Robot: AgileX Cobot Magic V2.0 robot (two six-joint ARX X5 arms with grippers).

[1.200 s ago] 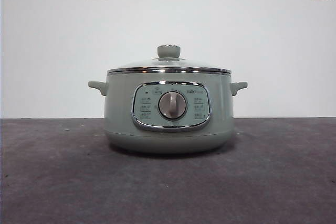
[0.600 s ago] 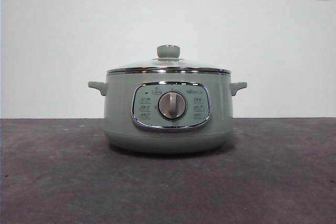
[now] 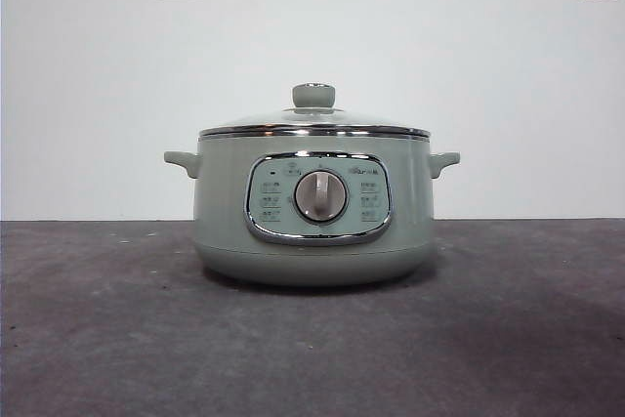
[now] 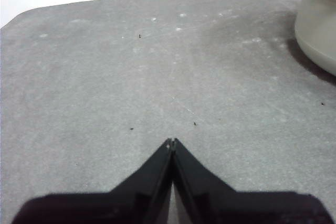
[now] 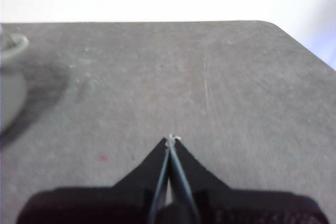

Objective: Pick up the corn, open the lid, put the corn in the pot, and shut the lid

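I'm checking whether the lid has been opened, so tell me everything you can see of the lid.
The lid is a low dome of clear glass with a shiny steel rim and a sage-green knob on top. It sits level and closed on the pot, its rim resting all round the pot's top edge. Nothing else touches it; no gripper is near it. The corn is not in view, and the glass shows nothing of what is inside.

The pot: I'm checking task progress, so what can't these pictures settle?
- Corn: in no view; whether it lies inside the pot is hidden by the wall and the glare on the lid.
- Panel labels: front view, too small.
- Pot in both wrist views: cut off by the frame edge.
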